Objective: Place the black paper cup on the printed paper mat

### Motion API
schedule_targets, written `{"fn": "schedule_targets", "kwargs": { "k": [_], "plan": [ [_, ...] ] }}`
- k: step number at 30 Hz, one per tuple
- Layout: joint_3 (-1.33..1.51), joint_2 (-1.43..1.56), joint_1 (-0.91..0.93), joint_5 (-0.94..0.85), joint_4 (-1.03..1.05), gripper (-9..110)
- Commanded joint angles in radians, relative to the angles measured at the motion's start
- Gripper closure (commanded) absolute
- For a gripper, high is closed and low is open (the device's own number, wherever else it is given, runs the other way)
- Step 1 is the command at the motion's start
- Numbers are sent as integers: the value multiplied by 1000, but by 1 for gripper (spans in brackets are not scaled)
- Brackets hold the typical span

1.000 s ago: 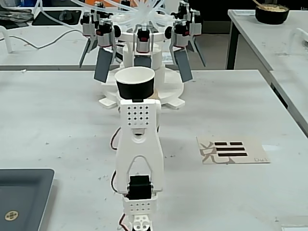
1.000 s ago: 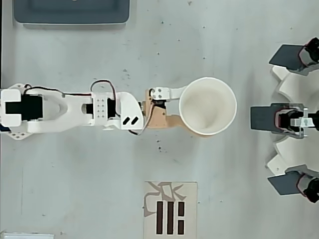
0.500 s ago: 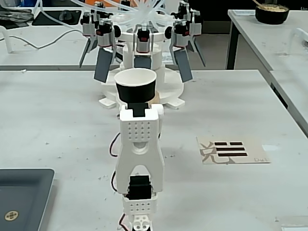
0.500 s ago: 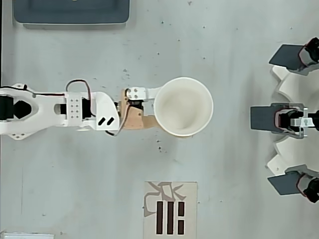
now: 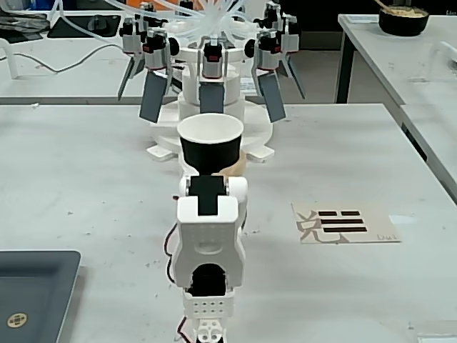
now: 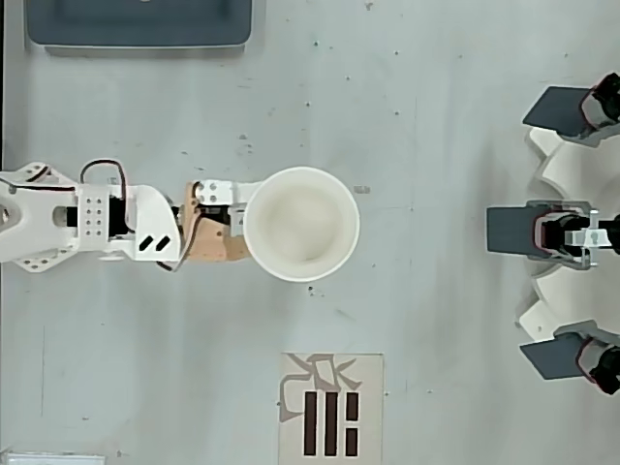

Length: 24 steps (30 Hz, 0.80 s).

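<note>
Black-walled and white inside, the black paper cup (image 5: 210,146) stands upright in the fixed view, directly beyond the white arm (image 5: 209,250), which you see from behind. The arm's body hides the gripper almost wholly here, so this view does not tell you how the jaws stand; only a tan piece shows at the cup's lower right side. The printed paper mat (image 5: 345,223) lies flat on the grey table (image 5: 86,179), to the right of the arm and nearer the camera than the cup, well apart from it. Beyond the cup stands a white carousel rig (image 5: 211,71) with grey paddles, and a dark grey tray (image 5: 36,293) sits at the lower left.

Looking down in the overhead view, you see the cup's (image 6: 301,224) white mouth as a full circle, with the gripper (image 6: 254,221) closed on its left side: the white finger runs along the upper edge and the tan finger along the lower, both touching the wall. The mat (image 6: 330,409) lies below the cup, apart from it. The tray (image 6: 139,21) is at the top left.
</note>
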Motion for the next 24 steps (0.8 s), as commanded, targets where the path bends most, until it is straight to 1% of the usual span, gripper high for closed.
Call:
{"fn": "schedule_targets", "kwargs": {
  "k": [1,10,24],
  "plan": [
    [29,103,31,11,-28,92],
    [121,202,109,14,-28,92],
    [115,195,278,20,-29,93]
  ]
}}
